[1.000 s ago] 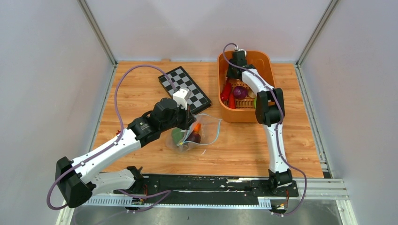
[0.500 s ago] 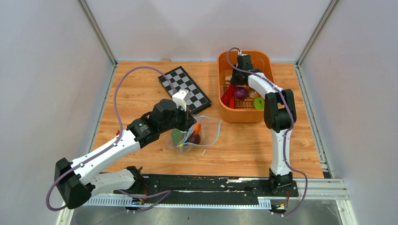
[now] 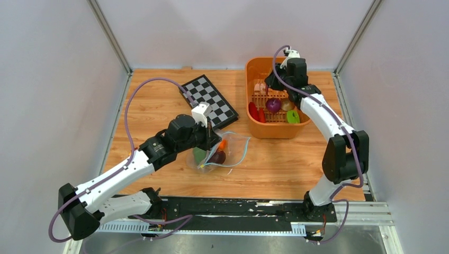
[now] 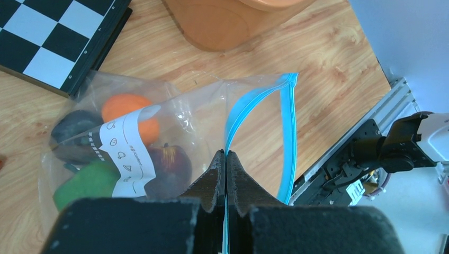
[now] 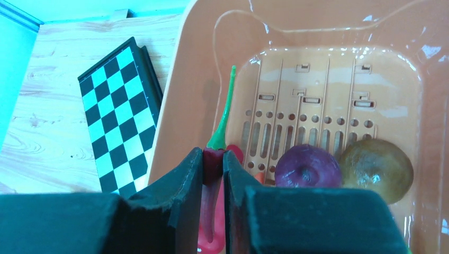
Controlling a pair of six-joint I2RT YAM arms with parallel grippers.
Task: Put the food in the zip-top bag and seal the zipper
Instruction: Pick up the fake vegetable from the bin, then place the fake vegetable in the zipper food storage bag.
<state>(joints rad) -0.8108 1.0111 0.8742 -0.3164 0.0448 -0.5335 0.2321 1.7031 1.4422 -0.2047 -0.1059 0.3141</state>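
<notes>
The clear zip-top bag lies mid-table, with its mouth open. Inside it I see an orange piece, a dark red apple, a green piece and a dark piece. My left gripper is shut on the near side of the light-blue zipper. In the top view it sits at the bag's upper edge. My right gripper is shut on a red chili with a green stem. It holds the chili above the orange basket.
The basket holds a purple fruit, a brown fruit, a green piece and another red piece. A folded chessboard lies behind the bag. Grey walls enclose the table on three sides.
My right gripper has risen out of the basket's left side and moved right and back, with its elbow swinging far right. The left gripper has stayed on the zipper.
</notes>
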